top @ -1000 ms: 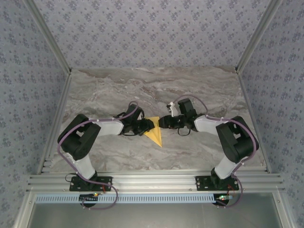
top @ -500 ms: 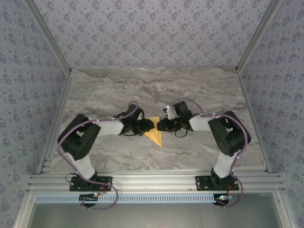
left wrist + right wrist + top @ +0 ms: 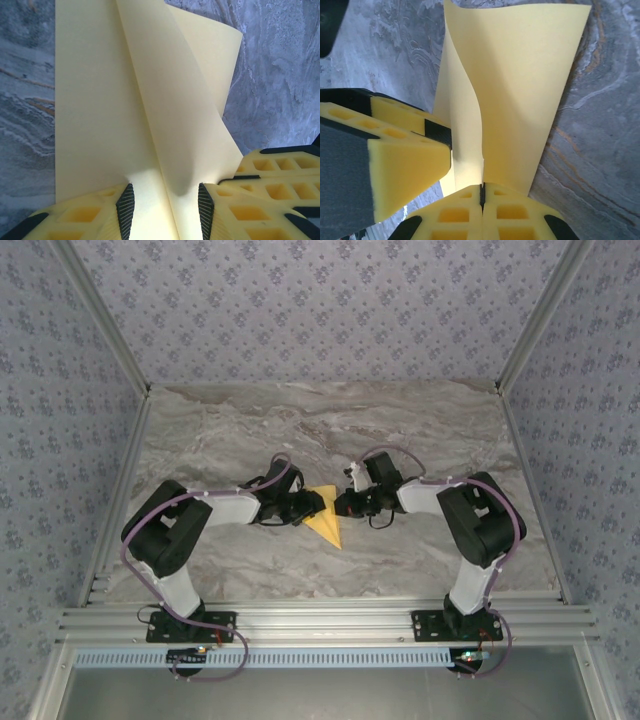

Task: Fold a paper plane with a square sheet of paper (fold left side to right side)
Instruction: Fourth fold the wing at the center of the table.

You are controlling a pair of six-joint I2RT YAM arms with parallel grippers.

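Note:
The square sheet of paper [image 3: 327,523] lies mid-table as a yellow, partly folded pointed shape. My left gripper [image 3: 318,504] comes at it from the left and my right gripper [image 3: 343,506] from the right, tips close together. In the left wrist view the paper [image 3: 100,100] lies flat under my left gripper [image 3: 165,202], which is open, with a raised flap running between its pads. The right arm's fingers [image 3: 280,175] show at the right edge. In the right wrist view my right gripper [image 3: 481,192] is shut on the edge of the lifted flap of the paper [image 3: 520,75].
The grey marbled table [image 3: 330,430] stretches bare behind and beside the paper. Patterned walls with slanted metal posts close it in on three sides. An aluminium rail [image 3: 320,625] carrying both arm bases runs along the near edge.
My right gripper has closed onto the paper's raised flap after moving down towards it, and its arm has drawn in. The left arm and the paper's flat part have stayed put.

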